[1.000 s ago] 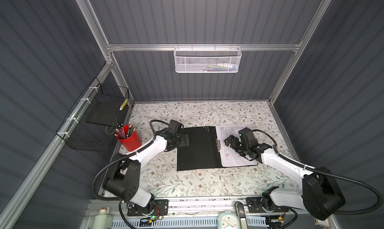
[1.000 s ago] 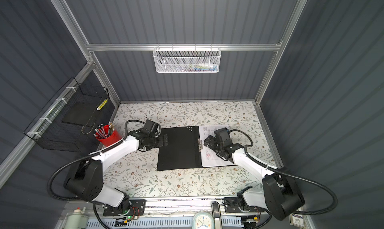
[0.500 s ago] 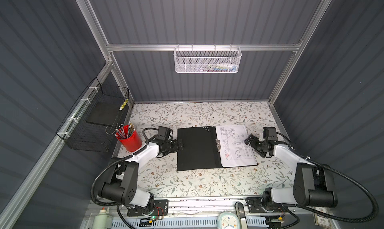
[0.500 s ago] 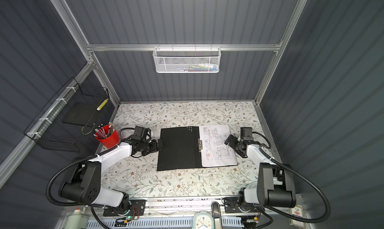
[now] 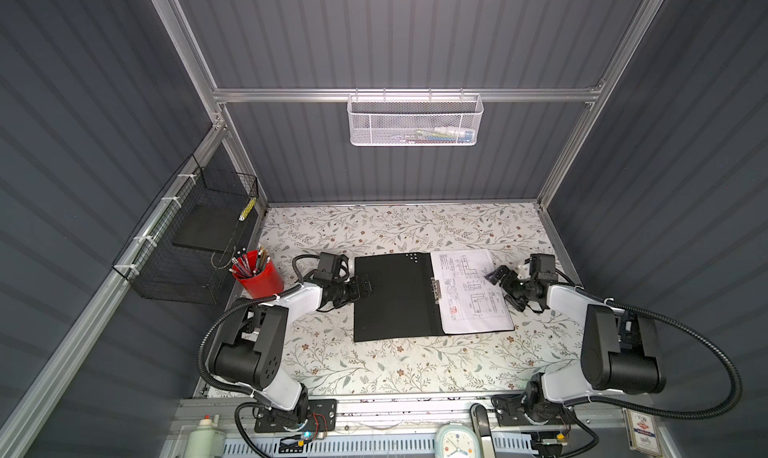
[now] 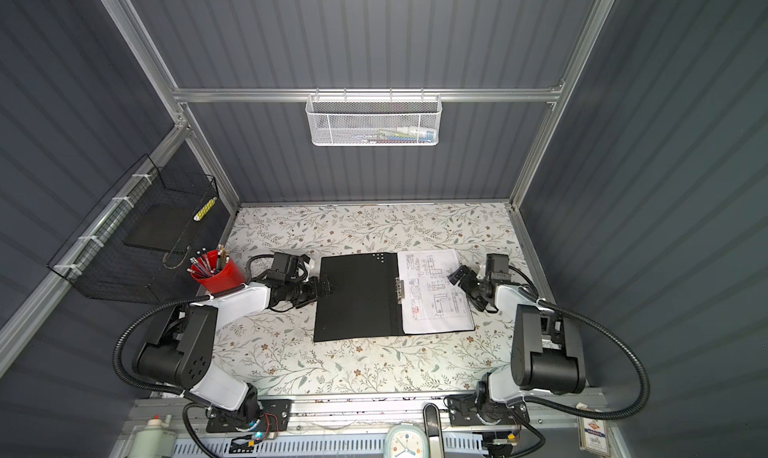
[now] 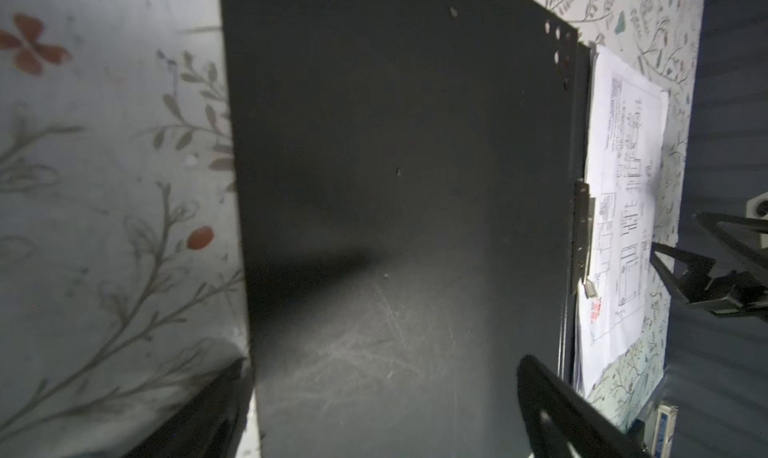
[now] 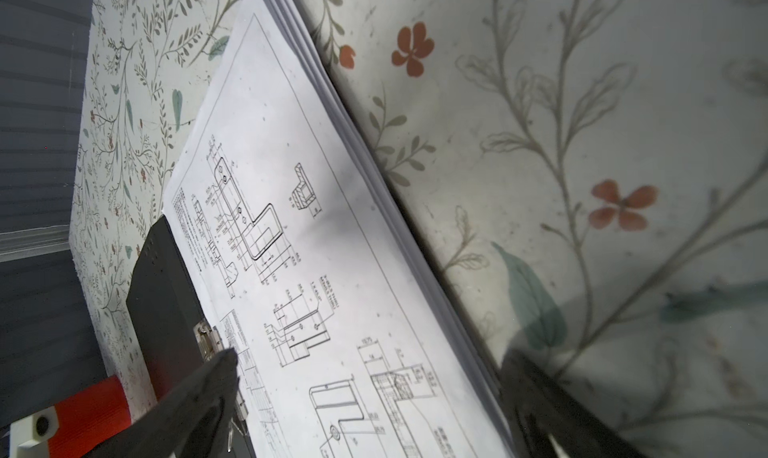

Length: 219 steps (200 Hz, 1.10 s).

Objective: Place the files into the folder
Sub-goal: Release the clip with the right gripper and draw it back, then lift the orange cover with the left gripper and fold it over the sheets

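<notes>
The files (image 5: 473,293), a slightly fanned stack of white sheets with a technical drawing on top, lay on the right half of the folder (image 5: 392,298), which was spread open and flat with its black inside facing up. The metal spine clip (image 5: 435,289) sat at the sheets' inner edge. The right end effector (image 5: 500,289) was at the stack's outer edge, its jaws spread wide and grasping nothing; in the right wrist view one finger (image 8: 199,393) stood over the paper and the other over the table. The left end effector (image 5: 368,287) was at the folder's left edge, likewise released and empty, with its jaws apart over the bare black cover.

The folder lay mid-table on a floral-patterned table (image 5: 374,364), enclosed by dark grey ribbed walls and an aluminium frame. A red cup (image 5: 262,279) of pens stood near the left arm. A black wire basket (image 5: 183,252) hung on the left wall and a white mesh basket (image 5: 415,121) on the back rail, both well apart from the folder.
</notes>
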Each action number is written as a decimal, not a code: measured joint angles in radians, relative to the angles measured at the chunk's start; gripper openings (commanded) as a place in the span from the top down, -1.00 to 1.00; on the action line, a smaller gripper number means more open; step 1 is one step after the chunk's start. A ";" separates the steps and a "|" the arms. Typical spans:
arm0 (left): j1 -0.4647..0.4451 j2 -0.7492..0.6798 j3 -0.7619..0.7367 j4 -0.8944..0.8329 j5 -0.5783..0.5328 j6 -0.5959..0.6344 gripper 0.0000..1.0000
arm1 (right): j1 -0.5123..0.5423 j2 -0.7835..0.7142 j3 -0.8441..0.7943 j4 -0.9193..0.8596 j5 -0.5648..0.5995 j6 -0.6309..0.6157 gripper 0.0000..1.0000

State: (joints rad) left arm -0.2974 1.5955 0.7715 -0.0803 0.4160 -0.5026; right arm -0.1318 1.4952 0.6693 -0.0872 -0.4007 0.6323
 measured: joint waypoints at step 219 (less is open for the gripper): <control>-0.159 -0.282 0.307 -0.158 0.095 -0.058 -1.00 | 0.201 0.037 -0.047 0.200 -0.074 0.156 -0.98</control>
State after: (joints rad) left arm -0.4561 1.3132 1.0786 -0.2379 0.5106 -0.5602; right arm 0.0689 1.5326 0.6228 0.1123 -0.4747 0.7883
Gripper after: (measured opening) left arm 0.997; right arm 0.989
